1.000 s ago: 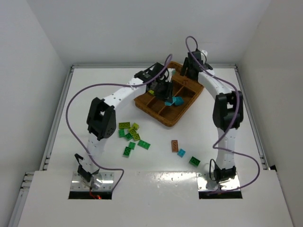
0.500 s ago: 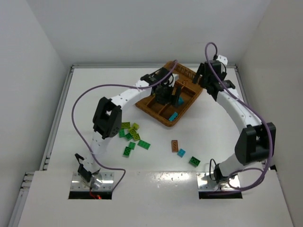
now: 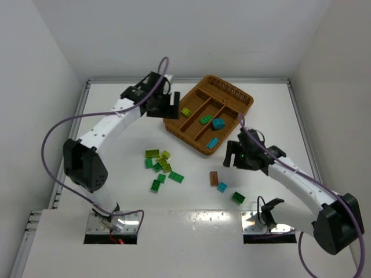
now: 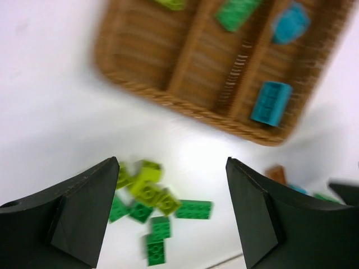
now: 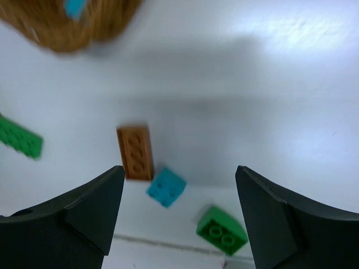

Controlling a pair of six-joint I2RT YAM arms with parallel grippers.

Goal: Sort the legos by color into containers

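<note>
Left gripper (image 3: 168, 107) withdrawn from tray (image 3: 228, 88) to its left side; right gripper (image 3: 233, 156) swung down near loose brown brick (image 3: 214, 178).

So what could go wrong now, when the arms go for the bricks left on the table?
1. The brown brick and a cyan brick lie almost corner to corner near the open right jaws; closing on one may push the other.
2. The lime bricks and green bricks lie in a tight mixed heap; the left jaws may lift two colours at once and drop both in one compartment of the wicker tray.

no readable text, labels or numbers
</note>
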